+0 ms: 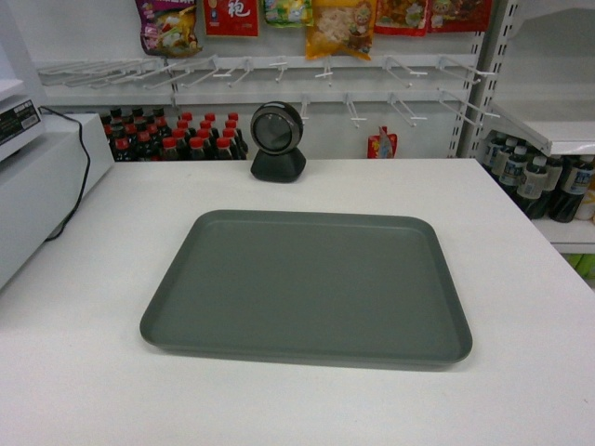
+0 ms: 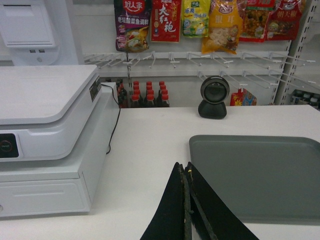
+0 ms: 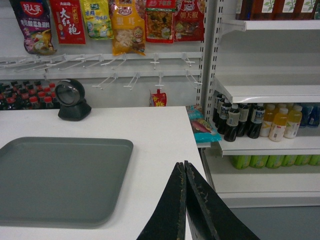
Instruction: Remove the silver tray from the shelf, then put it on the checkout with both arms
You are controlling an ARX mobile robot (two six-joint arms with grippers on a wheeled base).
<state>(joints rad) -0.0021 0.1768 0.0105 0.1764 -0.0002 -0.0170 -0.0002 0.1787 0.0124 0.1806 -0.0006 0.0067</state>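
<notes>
Silver tray (image 1: 307, 288) lies flat on the desk (image 1: 521, 372), centre of the head frame, long side toward the robot, all four corners on the white top. This desk is the checkout. Nothing rests in or on the tray.

Neither arm appears in the head view. Left wrist view: left gripper (image 2: 186, 200) at bottom centre, fingers pressed together, nothing between them; tray sits to its right in the frame, apart from the fingers. Right wrist view: right gripper (image 3: 184, 200) likewise closed on nothing, bottom centre; tray fills the lower left of that frame, apart from the gripper.

Other items: a round black scanner (image 1: 277, 141) stands on the desk behind the tray, upper centre, well clear of its far rim. White cash register (image 2: 47, 145) occupies the left side of the left wrist frame, near the tray's left edge but not touching. Shelf (image 3: 265, 90) with bottles (image 3: 235, 120) below it shows at the right of the right wrist frame; no tray on it.

Judgement: the placing step looks complete, tray delivered and both grippers free of it. What remains appears to be little: keep the arms clear and avoid nudging the tray. If a correction were wanted, it would call for opening both grippers and taking opposite rims.
</notes>
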